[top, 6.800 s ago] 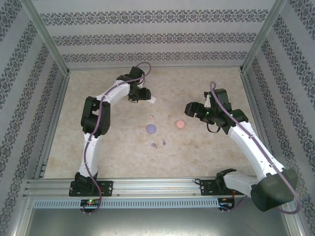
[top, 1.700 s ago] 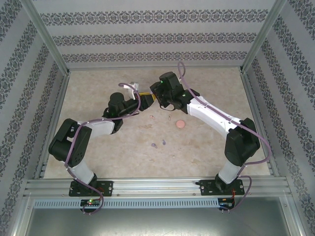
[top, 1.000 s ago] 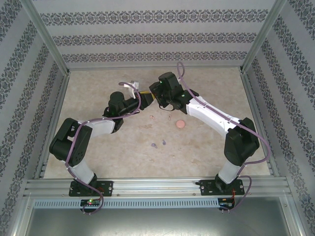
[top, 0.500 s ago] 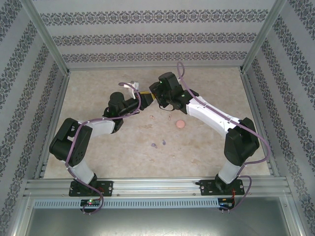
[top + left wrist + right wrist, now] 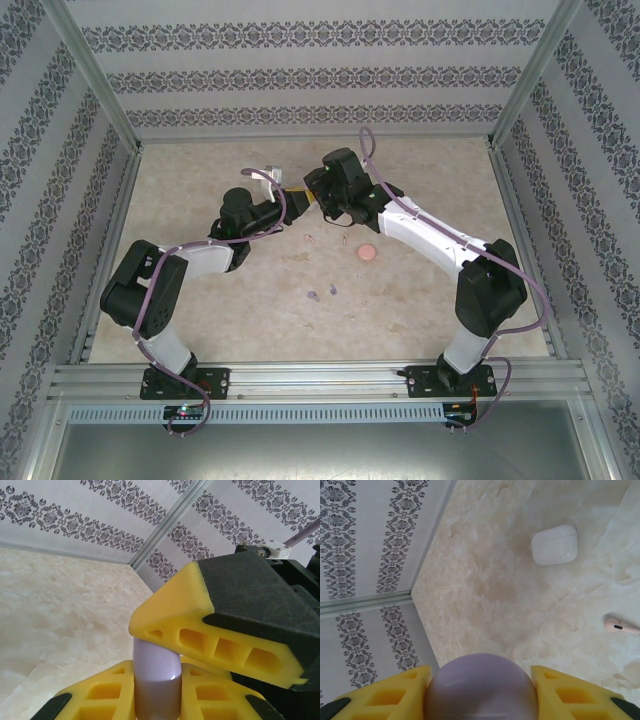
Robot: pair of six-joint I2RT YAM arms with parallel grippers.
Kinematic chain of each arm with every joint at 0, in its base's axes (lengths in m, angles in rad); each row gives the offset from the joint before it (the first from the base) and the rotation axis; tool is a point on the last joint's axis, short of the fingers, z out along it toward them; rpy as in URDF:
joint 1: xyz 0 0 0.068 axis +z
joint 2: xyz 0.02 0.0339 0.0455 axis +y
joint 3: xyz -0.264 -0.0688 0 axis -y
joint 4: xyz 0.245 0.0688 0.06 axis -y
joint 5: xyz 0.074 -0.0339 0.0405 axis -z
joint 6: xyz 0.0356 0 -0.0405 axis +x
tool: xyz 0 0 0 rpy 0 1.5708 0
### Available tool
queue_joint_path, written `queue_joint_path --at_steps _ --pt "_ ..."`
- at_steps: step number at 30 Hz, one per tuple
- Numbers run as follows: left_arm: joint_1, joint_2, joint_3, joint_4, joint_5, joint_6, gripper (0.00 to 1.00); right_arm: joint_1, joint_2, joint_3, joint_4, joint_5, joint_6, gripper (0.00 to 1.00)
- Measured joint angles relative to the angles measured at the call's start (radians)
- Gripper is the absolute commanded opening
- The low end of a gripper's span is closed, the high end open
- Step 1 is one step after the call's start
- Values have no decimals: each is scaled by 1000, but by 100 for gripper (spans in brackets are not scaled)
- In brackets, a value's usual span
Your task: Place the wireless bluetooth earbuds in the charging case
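A purple charging case [image 5: 156,655] hangs above the table's far middle, gripped from two sides. My left gripper [image 5: 156,675] is shut on its lower part, one yellow finger [image 5: 95,700] on each side. My right gripper [image 5: 480,676] is shut on the same case [image 5: 480,690] across its rounded width; one of its fingers [image 5: 210,625] lies over the top. In the top view the two grippers [image 5: 297,206] [image 5: 313,197] meet tip to tip and hide the case. Two purple earbuds [image 5: 313,295] [image 5: 333,290] and two pink earbuds [image 5: 309,239] [image 5: 345,240] lie on the table.
A white case [image 5: 554,545] lies shut on the table beneath the grippers, with a pink earbud [image 5: 621,626] to its right. A round pink case [image 5: 366,252] sits right of centre. Patterned walls and metal posts close in the table [image 5: 440,300] on three sides.
My left gripper's fingers have closed onto the purple case over the last second. Both arms have stayed almost where they were, and the right gripper's hold is unchanged.
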Motion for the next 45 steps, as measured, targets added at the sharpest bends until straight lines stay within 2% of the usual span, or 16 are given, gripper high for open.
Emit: queue_joint_path --at_steps 3,8,10,14,19,26,32,38,45 --pt "0 0 0 0 0 0 0 0 0 -3 5 -1 0 49" --pt "-8 4 0 0 3 0 0 -9 0 -16 41 -9 -2 78" --pt "-13 4 0 0 7 0 0 -19 -6 -32 75 -10 -5 82" --pt "-19 4 0 0 23 0 0 -65 -60 -89 118 -10 -31 82" --pt "-19 3 15 -31 50 9 0 -146 -212 -190 145 -30 -130 82" --pt "-19 -32 103 -215 139 99 0 -264 -441 -436 201 -133 -411 82" --pt "-19 -68 206 -375 243 186 0 -290 -566 -609 247 -275 -701 82" --pt "-19 -69 261 -466 323 223 0 -290 -618 -647 300 -410 -867 82" --pt "-19 -69 272 -524 381 235 0 -280 -555 -616 340 -482 -927 80"
